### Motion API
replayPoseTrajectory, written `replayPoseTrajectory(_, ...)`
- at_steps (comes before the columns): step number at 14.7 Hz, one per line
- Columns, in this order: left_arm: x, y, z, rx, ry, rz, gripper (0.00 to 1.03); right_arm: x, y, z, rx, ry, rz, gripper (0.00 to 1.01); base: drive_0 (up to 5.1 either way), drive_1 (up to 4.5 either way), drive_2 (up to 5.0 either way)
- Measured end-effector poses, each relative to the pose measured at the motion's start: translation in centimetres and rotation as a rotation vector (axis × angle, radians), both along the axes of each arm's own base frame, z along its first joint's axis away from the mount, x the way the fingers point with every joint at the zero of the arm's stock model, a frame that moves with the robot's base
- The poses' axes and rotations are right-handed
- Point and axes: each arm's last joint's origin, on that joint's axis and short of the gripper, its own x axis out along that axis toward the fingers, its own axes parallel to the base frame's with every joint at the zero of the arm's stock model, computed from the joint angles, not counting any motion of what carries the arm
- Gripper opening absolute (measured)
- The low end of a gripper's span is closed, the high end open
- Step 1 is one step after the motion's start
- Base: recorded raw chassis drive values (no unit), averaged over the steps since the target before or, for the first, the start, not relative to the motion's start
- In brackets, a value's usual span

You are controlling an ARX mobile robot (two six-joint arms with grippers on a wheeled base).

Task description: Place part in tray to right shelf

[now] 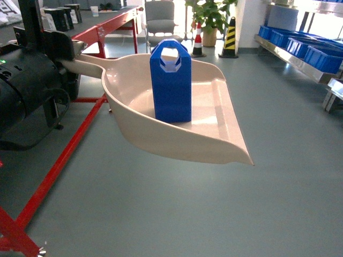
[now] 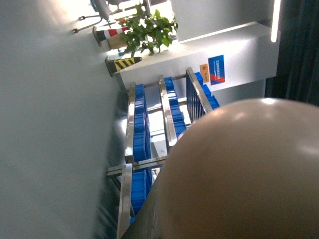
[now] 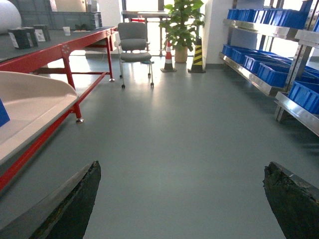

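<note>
Right in front of the robot, the cream tray [image 1: 214,134] hangs in the air above the grey floor [image 1: 214,214], its long handle running back to the left gripper [image 1: 67,51], which is clenched on the handle's end. The blue part [image 1: 171,80] stands upright inside the tray, near its back wall, hexagonal hole at the top. The right gripper [image 3: 182,199] hovers over bare floor with its two dark fingers [image 3: 75,199] spread wide and nothing between them. Off to the left runs a red-framed table [image 1: 102,32]. Farther back stand a grey chair [image 3: 134,42], striped cones [image 3: 198,52] and a potted plant [image 3: 182,22]. Along the right wall, steel racks [image 3: 249,74] carry blue crates [image 3: 264,69].
</note>
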Motion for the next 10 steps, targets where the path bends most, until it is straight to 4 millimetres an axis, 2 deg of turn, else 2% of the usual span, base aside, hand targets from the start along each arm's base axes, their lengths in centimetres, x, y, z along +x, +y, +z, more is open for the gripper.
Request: replayPoseTrajectory(10, 0.01, 0.03, -0.01, 0.0, 0.001, 0.001, 0.12, 0.0, 0.0, 0.01, 0.0, -0.002, 0.0, 0.98, 0.0, 4.33, -4.3)
